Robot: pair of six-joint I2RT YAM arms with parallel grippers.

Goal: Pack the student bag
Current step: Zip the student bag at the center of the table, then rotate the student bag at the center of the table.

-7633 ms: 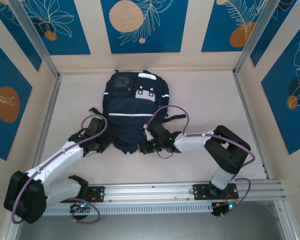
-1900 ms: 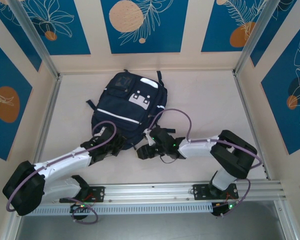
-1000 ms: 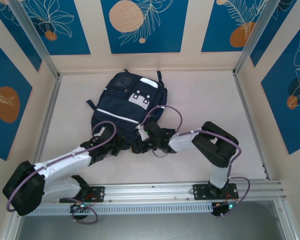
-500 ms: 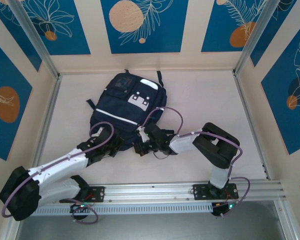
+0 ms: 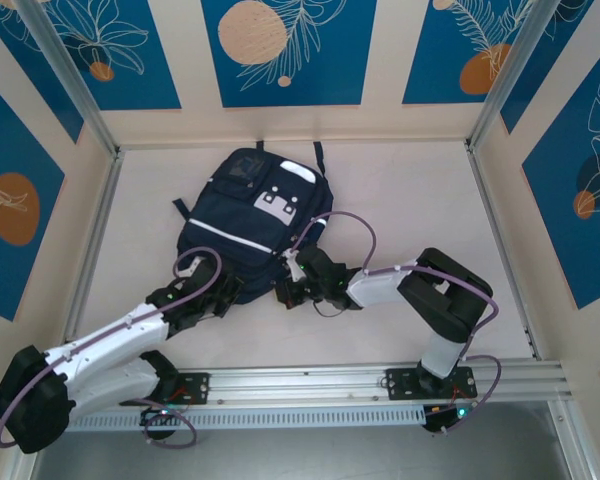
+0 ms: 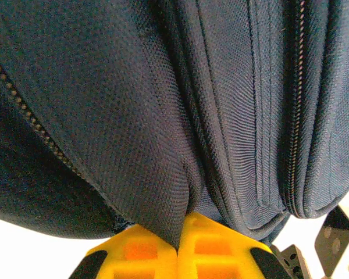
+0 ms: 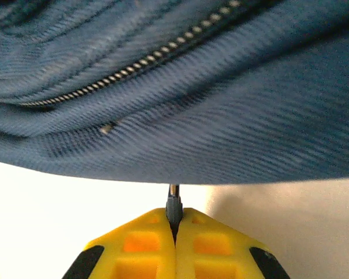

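Beige table (image 5: 410,210): left claw (image 6: 178,245) pinches student bag (image 5: 250,215) fabric; right claw (image 7: 174,225) clamps zipper pull (image 7: 173,199).

The navy, white-striped student bag (image 5: 248,228) lies flat, front pockets up, skewed, top end far-right.

Obstacle: student bag (image 5: 248,215) is laid tilted on the counter (image 5: 420,200), left of centre.
Right half: open counter is left up to the frame rail (image 5: 501,250).
Near strip: crossed by left arm (image 5: 110,335) and right arm (image 5: 385,285).
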